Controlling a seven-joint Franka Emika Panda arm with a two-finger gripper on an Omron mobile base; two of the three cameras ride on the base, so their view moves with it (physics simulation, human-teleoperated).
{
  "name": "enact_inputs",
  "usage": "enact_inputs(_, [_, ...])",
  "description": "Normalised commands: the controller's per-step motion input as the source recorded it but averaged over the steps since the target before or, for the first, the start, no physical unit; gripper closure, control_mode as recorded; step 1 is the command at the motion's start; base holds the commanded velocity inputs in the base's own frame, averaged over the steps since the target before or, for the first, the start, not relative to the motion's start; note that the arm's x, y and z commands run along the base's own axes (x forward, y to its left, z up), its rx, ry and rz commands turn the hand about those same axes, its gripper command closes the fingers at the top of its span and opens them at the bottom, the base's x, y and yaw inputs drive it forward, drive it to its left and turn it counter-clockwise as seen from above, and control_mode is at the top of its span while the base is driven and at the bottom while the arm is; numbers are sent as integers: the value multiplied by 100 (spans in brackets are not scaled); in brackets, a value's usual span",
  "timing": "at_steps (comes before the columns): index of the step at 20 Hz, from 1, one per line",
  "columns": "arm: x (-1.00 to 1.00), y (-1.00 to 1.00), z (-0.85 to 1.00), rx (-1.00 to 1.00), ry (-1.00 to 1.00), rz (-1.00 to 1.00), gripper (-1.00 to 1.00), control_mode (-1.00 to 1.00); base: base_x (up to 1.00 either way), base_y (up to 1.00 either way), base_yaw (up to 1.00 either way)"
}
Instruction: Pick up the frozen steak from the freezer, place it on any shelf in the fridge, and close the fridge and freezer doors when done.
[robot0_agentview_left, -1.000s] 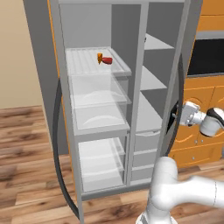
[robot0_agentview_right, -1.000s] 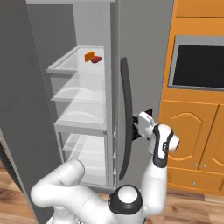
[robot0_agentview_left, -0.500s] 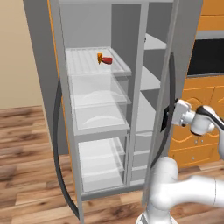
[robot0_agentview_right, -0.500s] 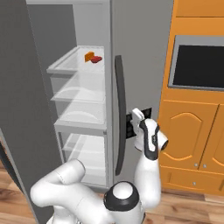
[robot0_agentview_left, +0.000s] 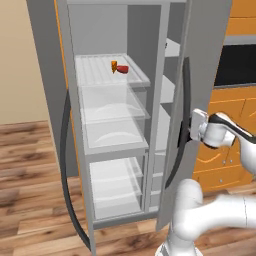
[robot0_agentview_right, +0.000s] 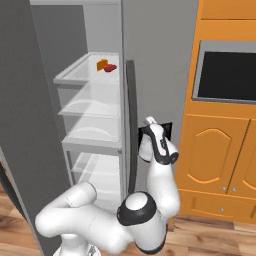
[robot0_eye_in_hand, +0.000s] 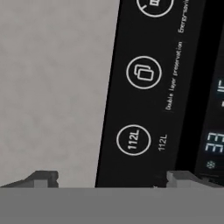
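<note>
1. Both base views are evenly and brightly lit, with no clear single light source.
2. Shadows are soft and faint; the fridge (robot0_agentview_left: 107, 145) interior shades slightly darker on its side walls.
3. No glare shows; surfaces look flat and matte.
4. The base views are slightly soft and blocky.
5. The hand view is blurred up close, its panel lettering fuzzy.

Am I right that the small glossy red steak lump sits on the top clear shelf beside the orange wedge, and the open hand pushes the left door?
Not the left door: the open hand presses the right tall grey door, as the right base view shows. The small glossy red steak lump does sit on the top clear shelf beside the orange wedge.
</note>
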Motion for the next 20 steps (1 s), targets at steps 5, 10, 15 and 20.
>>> enact_inputs(5, [35, 2, 0, 0, 7, -17, -100, -100, 0, 0, 0])
enact_inputs(10, [36, 1, 0, 0, 4, -17, -100, -100, 0, 0, 0])
enact_inputs(15, [31, 0, 0, 0, 6, -16, -100, -100, 0, 0, 0])
enact_inputs(20, [32, 0, 0, 0, 6, -15, -100, -100, 0, 0, 0])
